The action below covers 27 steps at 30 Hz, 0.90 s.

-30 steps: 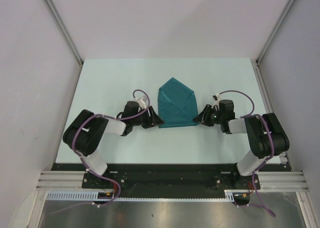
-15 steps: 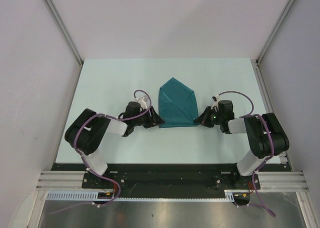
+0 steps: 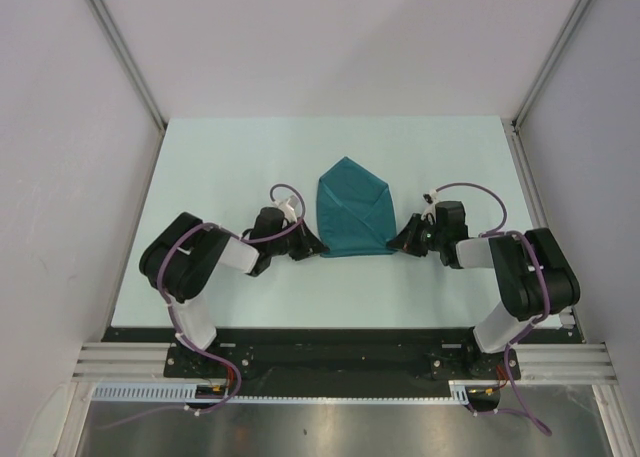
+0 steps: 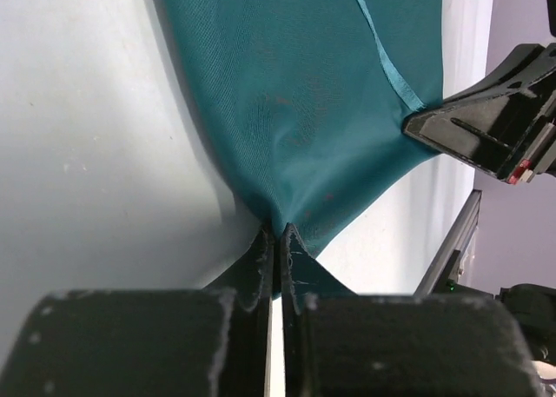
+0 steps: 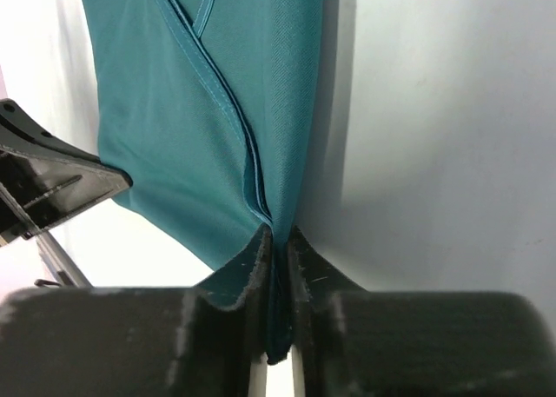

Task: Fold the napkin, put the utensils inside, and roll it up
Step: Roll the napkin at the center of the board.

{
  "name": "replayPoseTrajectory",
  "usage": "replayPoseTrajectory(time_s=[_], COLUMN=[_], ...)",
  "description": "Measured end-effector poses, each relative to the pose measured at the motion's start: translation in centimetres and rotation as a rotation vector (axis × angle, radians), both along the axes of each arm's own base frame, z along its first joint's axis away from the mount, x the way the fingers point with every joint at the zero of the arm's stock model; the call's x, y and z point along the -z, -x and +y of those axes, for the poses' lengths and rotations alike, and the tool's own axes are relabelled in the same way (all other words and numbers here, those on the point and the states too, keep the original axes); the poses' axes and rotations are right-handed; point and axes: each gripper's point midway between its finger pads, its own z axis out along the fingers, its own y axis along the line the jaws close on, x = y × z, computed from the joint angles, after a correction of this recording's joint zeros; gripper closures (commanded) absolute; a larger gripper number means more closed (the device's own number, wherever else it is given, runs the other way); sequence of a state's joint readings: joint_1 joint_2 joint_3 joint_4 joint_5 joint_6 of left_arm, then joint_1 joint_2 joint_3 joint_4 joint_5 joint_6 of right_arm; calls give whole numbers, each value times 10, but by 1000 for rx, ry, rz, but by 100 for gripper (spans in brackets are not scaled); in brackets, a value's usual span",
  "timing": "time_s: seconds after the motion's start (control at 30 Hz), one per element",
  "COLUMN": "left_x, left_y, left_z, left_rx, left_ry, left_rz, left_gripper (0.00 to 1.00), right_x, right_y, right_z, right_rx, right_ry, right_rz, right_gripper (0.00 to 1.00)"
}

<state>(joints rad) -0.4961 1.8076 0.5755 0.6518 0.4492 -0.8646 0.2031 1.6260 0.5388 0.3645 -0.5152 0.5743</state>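
The dark teal napkin [image 3: 352, 213] lies folded into a pointed, envelope-like shape in the middle of the pale table [image 3: 220, 157]. My left gripper [image 3: 317, 246] is shut on its near left corner, and my right gripper [image 3: 394, 244] is shut on its near right corner. From the left wrist, the napkin [image 4: 304, 93] is drawn into a peak where the pinching fingertips [image 4: 261, 251] meet. From the right wrist, layered hems of the napkin [image 5: 208, 110] run down between the shut fingertips [image 5: 300, 251]. The utensils are hidden or out of view.
The right gripper's black body [image 4: 495, 128] shows across the cloth in the left wrist view, and the left gripper's body [image 5: 48, 184] shows in the right wrist view. Grey walls with metal rails [image 3: 125, 52] enclose the table on three sides.
Both grippers have shut on the napkin's near corners; a second ago their jaws stood apart beside the cloth.
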Motion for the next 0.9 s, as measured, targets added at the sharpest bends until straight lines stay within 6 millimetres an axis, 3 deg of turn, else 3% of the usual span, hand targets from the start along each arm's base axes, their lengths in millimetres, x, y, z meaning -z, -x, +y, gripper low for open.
replayPoseTrajectory(time_s=[0.03,0.07,0.13,0.23,0.27,0.37,0.43,0.57,0.8,0.9], left_x=[0,0,0,-1,-1,-1,-1,-1,-2,-7], left_y=[0,1,2,6,7,9,10,13,19,18], left_z=[0,0,-1,-3,-3,-4,-3,1,6,6], left_rx=[1,4,12,31,38,54,61,78,95,105], left_ry=[1,2,4,9,10,9,7,17,28,34], left_rz=[1,3,11,31,41,72,101,156,235,261], left_gripper=[100,100,100,100,100,100,100,100,100,100], right_x=[0,-1,-6,-23,-31,-61,-82,-106,-101,-88], right_y=[0,1,2,-1,-2,-6,-6,5,40,52], right_z=[0,-1,-2,-6,-8,-15,-11,21,82,103], right_rx=[-1,-3,-6,-8,-9,6,-1,-95,-316,-399], right_ry=[2,6,12,40,57,129,188,298,498,572], right_rz=[0,-1,-9,-65,-97,-226,-331,-504,-726,-789], right_gripper=[73,59,45,38,31,24,22,21,19,19])
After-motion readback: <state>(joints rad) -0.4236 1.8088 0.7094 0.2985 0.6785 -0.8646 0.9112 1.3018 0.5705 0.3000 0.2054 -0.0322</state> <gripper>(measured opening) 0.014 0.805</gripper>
